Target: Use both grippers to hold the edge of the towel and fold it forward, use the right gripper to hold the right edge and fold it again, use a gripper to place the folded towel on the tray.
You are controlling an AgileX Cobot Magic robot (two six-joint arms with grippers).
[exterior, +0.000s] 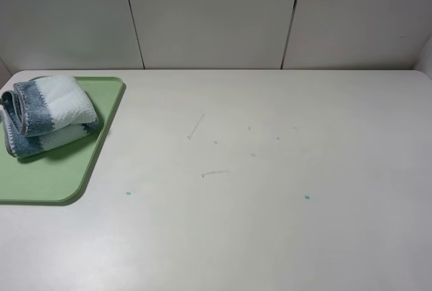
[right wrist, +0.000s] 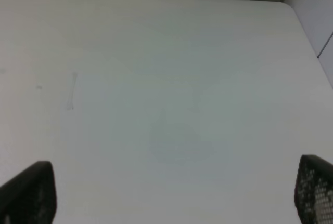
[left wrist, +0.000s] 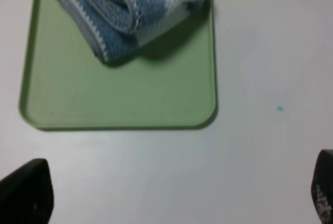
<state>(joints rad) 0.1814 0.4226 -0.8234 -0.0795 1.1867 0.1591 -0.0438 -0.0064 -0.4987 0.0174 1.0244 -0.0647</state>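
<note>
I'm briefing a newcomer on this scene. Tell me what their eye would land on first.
First, the blue-and-white striped towel, folded into a bundle on the far part of the light-green tray at the table's left edge. The rest of the white table shows only faint scratches and two tiny teal dots. Both claws, left and right, are open and hold nothing.

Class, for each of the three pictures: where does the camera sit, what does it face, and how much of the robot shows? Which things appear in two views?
Exterior high: mounted above, facing the table; no robot visible.
Left wrist: on the left arm, looking down; open left gripper, two finger tips showing.
Right wrist: on the right arm, facing bare table; open right gripper.
Shared: exterior and left wrist both show the towel on the tray.
</note>
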